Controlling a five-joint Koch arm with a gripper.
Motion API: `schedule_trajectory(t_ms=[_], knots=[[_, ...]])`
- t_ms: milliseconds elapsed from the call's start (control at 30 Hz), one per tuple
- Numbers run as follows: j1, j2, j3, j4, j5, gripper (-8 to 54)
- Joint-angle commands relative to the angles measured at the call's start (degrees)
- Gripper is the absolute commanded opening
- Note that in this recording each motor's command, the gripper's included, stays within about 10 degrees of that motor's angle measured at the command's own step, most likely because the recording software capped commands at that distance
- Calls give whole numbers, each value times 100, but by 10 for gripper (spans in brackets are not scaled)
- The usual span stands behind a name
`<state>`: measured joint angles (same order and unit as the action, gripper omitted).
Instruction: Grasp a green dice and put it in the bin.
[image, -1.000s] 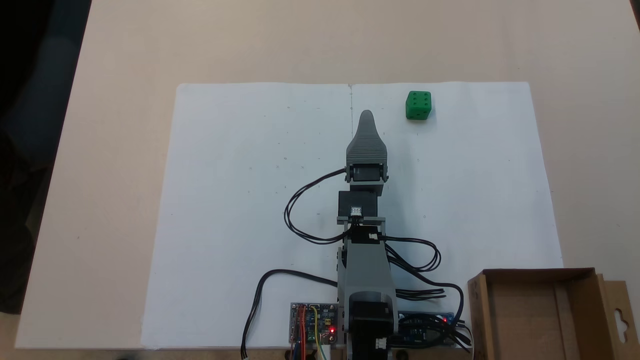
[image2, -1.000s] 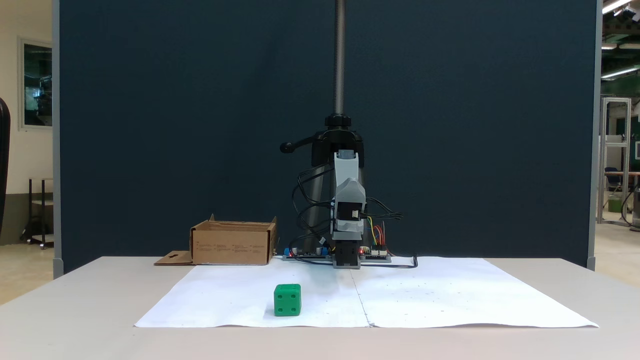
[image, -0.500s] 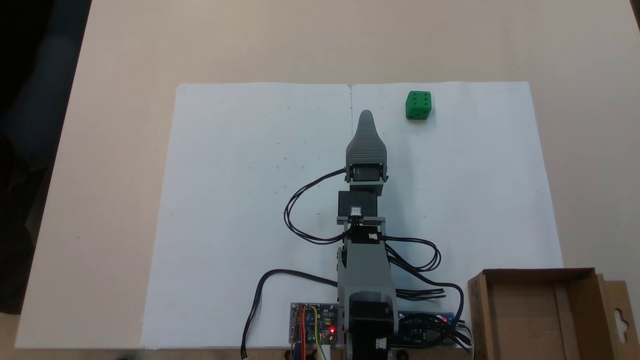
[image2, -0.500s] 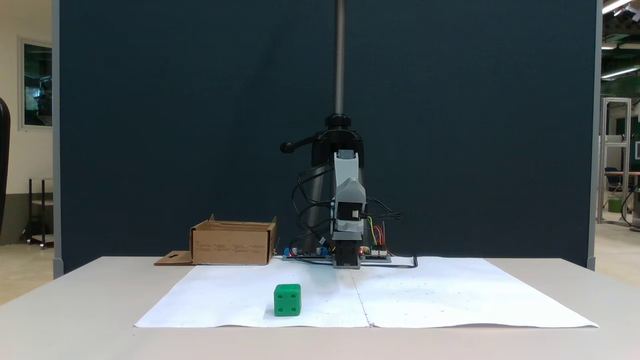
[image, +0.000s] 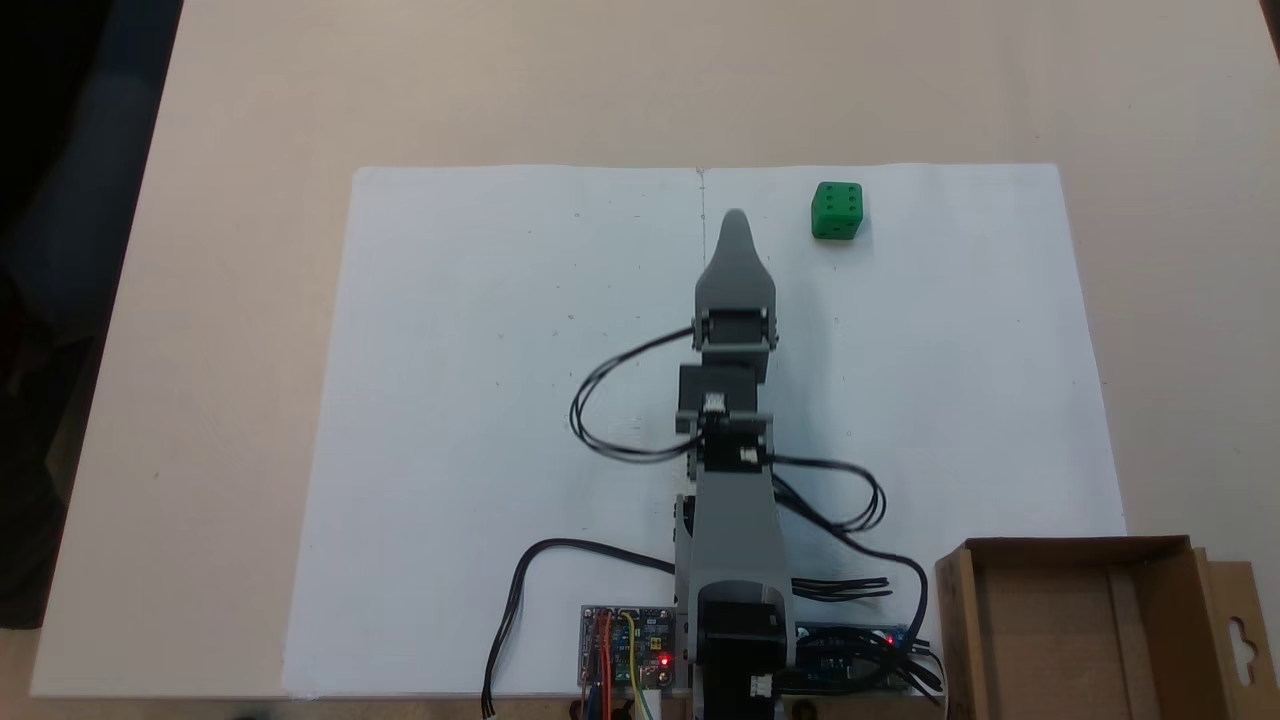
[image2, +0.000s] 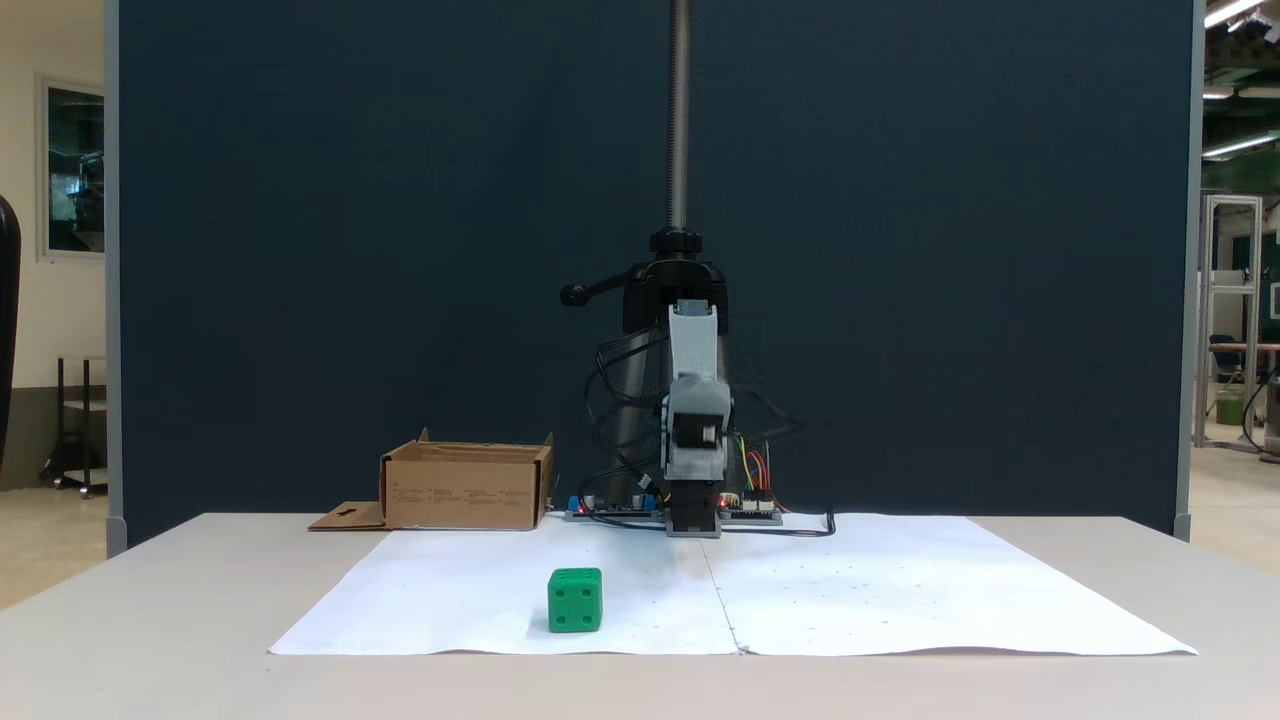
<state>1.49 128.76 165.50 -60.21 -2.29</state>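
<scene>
The green dice (image: 837, 210) rests on the white paper near its far edge, right of centre when seen from above. Seen from the front, the green dice (image2: 575, 600) lies left of the paper's centre fold. My grey gripper (image: 736, 218) points along the centre fold; its tip is a short way left of the dice and apart from it. Its jaws lie one over the other, so a single tip shows. From the front the gripper (image2: 697, 440) hangs above the table. The bin (image: 1050, 640), an open brown cardboard box, stands beside my base and holds nothing; it appears as the bin (image2: 465, 490) at the back left.
A white paper sheet (image: 480, 420) covers the middle of the beige table (image: 230, 300). Circuit boards (image: 625, 645) and looping black cables (image: 600, 420) lie around my base. A clamp stand with a pole (image2: 680, 120) rises behind it, before a dark blue partition.
The arm has reached slightly forward, the gripper tip sliding a little farther along the fold and the wrist tilting down. The dice and bin have not moved.
</scene>
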Motion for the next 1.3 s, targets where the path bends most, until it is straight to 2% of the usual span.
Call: schedule_trajectory(t_ms=[0,267,533,933,1267], knots=[[149,606,-457,791,105,414],[229,220,-2030,3839,114,413],[589,-844,-3507,5669,114,413],[624,-1635,-6126,9068,413,415],[1134,-3832,-9149,11206,404,417]])
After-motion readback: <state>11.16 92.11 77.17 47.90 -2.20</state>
